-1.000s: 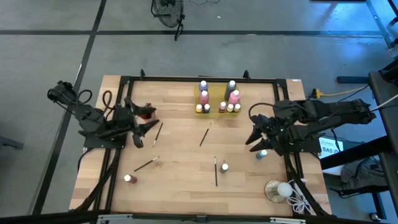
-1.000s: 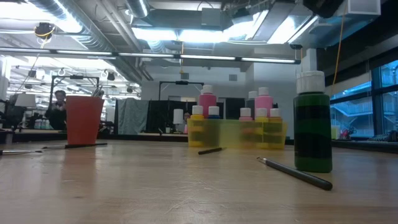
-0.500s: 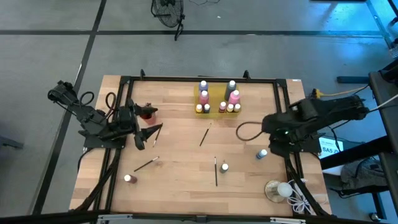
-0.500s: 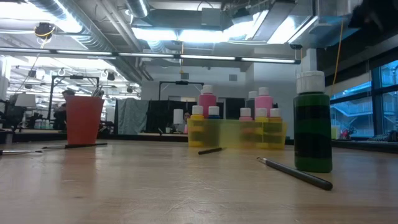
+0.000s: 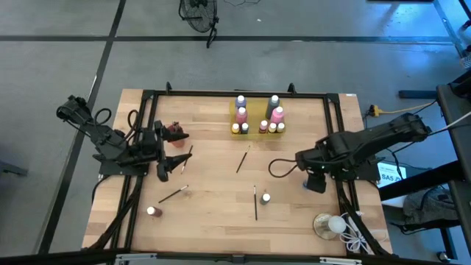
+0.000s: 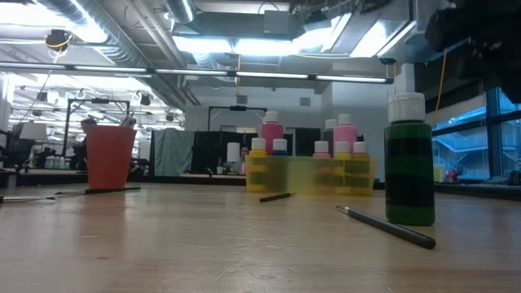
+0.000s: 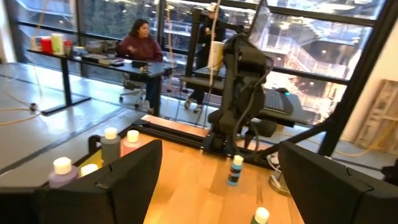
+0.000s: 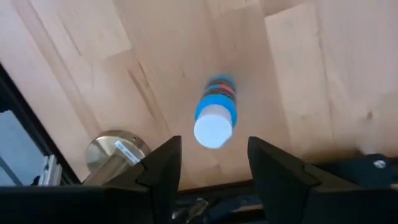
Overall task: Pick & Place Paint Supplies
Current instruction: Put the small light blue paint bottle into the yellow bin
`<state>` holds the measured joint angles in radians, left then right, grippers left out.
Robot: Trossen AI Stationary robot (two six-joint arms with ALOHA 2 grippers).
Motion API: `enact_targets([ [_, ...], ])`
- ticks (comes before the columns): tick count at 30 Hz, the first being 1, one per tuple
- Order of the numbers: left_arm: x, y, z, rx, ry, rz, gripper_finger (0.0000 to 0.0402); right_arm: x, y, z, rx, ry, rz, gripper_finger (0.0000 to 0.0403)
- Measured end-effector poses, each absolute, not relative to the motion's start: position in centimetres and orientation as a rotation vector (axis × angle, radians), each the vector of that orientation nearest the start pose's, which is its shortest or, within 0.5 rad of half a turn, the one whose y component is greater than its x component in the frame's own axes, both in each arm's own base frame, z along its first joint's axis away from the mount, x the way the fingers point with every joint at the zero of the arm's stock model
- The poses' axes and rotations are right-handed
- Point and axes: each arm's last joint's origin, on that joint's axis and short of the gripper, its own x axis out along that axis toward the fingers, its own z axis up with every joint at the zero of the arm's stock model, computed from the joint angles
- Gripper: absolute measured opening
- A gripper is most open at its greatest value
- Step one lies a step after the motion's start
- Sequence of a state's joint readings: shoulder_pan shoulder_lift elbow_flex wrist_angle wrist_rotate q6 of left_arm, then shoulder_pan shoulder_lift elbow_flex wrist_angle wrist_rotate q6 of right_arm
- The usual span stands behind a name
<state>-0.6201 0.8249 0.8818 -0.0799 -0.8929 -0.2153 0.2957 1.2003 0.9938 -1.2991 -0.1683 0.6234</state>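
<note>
A blue paint bottle point(image 8: 214, 115) with a white cap stands upright on the table near the right edge. My right gripper point(image 8: 211, 171) hangs open above it, pointing down, one finger on either side of the cap and apart from it; in the high view the gripper point(image 5: 315, 182) hides the bottle. My left gripper point(image 5: 173, 158) stays open and level over the table's left part, beside a red cup point(image 5: 174, 131). Several bottles stand in a yellow tray point(image 5: 257, 118) at the far middle. Thin brushes point(image 5: 241, 162) point(image 5: 255, 202) point(image 5: 173, 195) lie flat on the wood.
A green bottle point(image 6: 409, 163) stands close to the low camera with a brush point(image 6: 387, 226) lying beside it. Small white-capped bottles point(image 5: 266, 198) point(image 5: 151, 211) stand near the front. A metal stand with a round base, a white bulb-like top and a cord point(image 5: 329, 224) sits at the near right corner. Black frame rails run along the table's edges.
My right gripper has tipped from nearly level to pointing straight down and has sunk toward the blue bottle, coming over it. My left gripper has opened wider and rolled slightly in place. Nothing on the table has moved.
</note>
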Motion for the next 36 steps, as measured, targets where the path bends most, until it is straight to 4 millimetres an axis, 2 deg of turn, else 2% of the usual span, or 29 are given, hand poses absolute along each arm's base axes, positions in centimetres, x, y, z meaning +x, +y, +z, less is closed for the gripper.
enact_targets([
  [7, 15.0, -7.9, 36.9, -0.235, -0.017, 0.268, 0.0317, 16.8, 6.6, 24.1, 0.413, 1.610, -0.109, 0.0188],
  [18, 15.0, -8.0, 36.9, -0.234, -0.014, 0.249, 0.0317, 16.6, 7.1, 22.8, 0.409, 1.590, -0.111, 0.0188],
  [29, 15.0, -8.0, 36.9, -0.232, -0.014, 0.249, 0.0317, 16.7, 7.1, 22.8, 0.403, 1.579, -0.114, 0.0188],
  [36, 15.0, -8.0, 36.9, -0.230, -0.012, 0.250, 0.0317, 17.1, 7.1, 24.5, 0.376, 1.538, -0.140, 0.0188],
])
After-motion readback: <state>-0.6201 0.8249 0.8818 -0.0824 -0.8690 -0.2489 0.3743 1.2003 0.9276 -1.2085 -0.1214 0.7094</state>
